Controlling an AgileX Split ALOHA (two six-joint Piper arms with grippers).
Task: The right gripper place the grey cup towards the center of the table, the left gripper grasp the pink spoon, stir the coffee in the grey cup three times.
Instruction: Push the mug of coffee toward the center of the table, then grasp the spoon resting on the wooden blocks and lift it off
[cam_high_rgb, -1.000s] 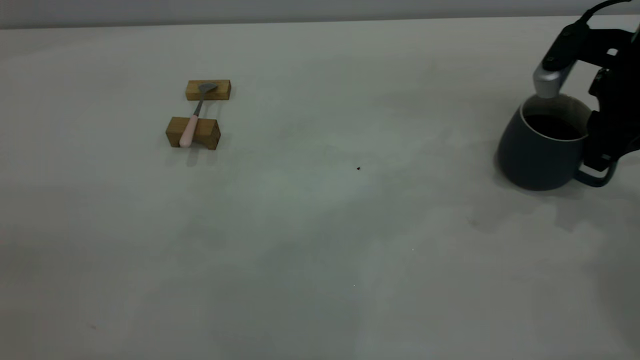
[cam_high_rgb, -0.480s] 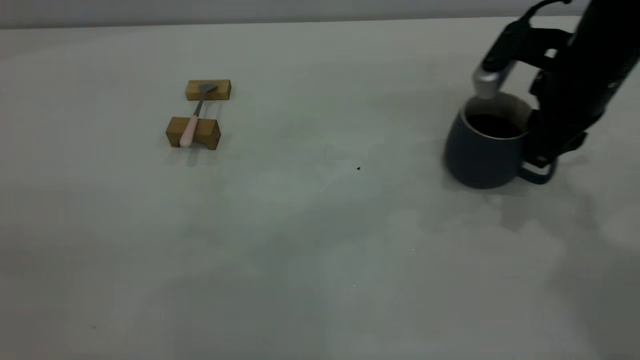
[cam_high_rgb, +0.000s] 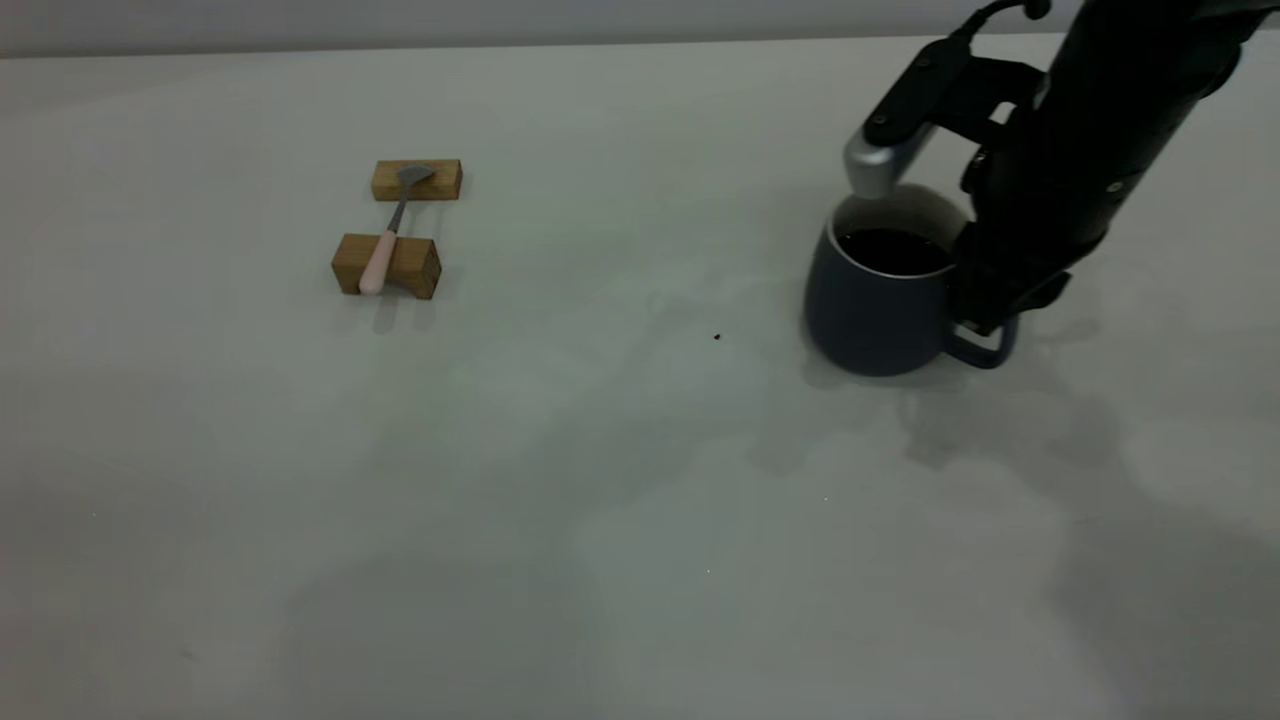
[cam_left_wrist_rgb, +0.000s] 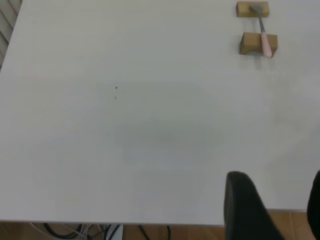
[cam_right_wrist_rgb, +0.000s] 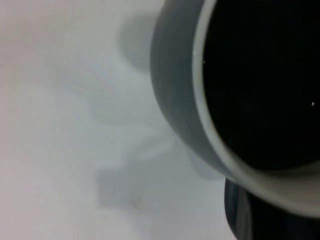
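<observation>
Right hand (cam_high_rgb: 985, 305) clamped, arm angled down

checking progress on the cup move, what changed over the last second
The right gripper, shut on the handle of the cup, has carried it leftward toward the table's centre; it now sits just right of the dark speck. The coffee looks unspilled. The spoon stayed across its two blocks, untouched.

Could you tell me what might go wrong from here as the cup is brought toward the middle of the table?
The cup holds dark coffee fairly near its rim, so a jerk could slop it out. The right gripper holds it only at the handle, so it could tip or swing.
</observation>
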